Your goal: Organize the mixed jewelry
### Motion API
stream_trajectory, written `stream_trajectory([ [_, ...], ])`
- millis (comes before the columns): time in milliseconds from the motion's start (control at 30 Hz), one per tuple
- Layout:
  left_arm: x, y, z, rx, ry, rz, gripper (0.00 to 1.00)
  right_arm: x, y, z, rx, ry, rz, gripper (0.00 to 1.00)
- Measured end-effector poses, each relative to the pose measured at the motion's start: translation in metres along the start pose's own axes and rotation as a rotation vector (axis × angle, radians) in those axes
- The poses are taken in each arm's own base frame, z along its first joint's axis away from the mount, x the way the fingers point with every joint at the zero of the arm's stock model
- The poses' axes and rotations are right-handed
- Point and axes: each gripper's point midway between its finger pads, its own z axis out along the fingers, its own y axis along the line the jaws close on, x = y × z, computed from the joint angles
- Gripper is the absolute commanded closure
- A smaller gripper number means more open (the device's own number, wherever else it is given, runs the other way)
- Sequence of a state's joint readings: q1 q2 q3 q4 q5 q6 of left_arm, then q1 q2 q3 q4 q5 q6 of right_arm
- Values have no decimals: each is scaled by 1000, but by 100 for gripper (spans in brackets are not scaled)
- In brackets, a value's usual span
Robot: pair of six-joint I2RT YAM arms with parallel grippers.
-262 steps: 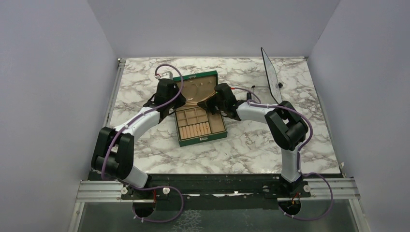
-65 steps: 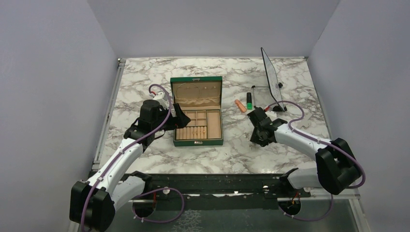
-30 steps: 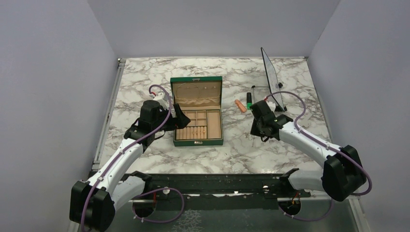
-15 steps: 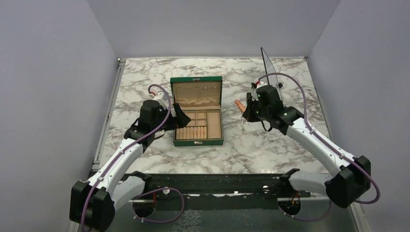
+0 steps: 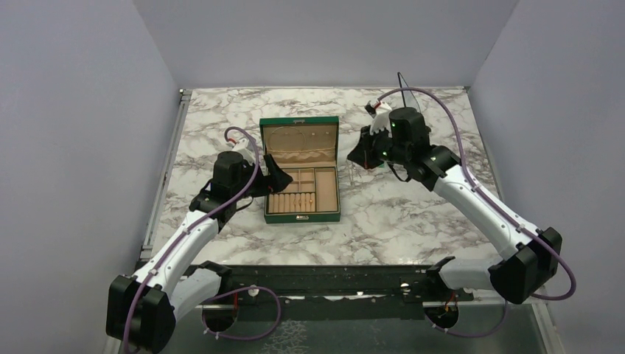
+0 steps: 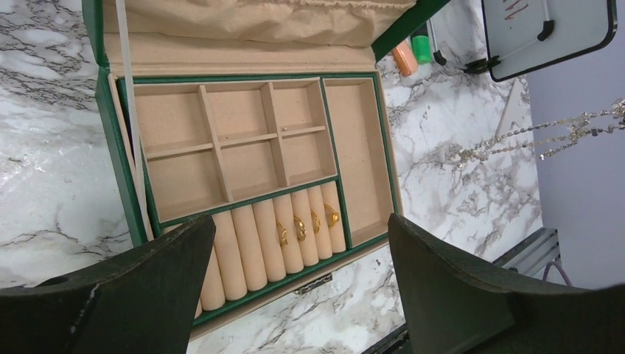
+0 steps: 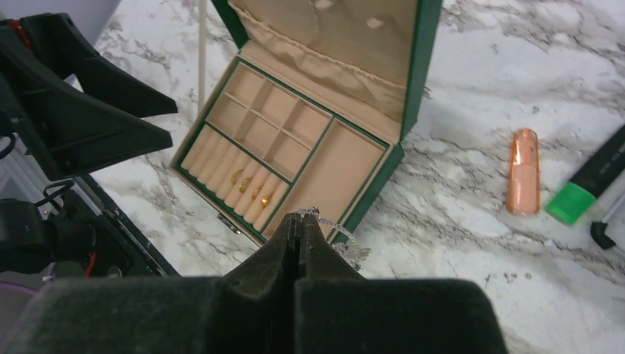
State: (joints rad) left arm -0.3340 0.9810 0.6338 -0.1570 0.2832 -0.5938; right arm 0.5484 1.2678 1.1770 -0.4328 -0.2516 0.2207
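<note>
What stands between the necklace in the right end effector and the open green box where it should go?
Nothing visible does. The necklace hangs from the shut right end effector just beside the green box, whose lid stands open. The orange cylinder and marker lie on its other side, outside the path.

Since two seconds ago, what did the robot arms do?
The right gripper, shut on the chain, rose from the table right of the box and swung farther back and closer to the box; the chain now dangles in the air. The left gripper stayed open beside the box, and the rings stayed in their rolls.
</note>
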Motion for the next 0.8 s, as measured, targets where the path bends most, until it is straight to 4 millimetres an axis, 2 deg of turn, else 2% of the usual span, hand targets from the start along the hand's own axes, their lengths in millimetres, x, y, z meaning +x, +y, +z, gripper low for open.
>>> stream_trajectory([
  [133, -7, 1, -1, -24, -29, -25, 12, -10, 14, 15, -47, -2, -34, 99],
  [400, -37, 7, -13, -103, -172, -54, 12, -25, 36, 52, -101, -18, -96, 99],
  [533, -45, 9, -19, -128, -216, -55, 12, -30, 40, 77, -102, -34, -122, 99],
  [800, -43, 19, -21, -179, -217, -61, 12, -40, 31, 120, -32, -78, -151, 99],
])
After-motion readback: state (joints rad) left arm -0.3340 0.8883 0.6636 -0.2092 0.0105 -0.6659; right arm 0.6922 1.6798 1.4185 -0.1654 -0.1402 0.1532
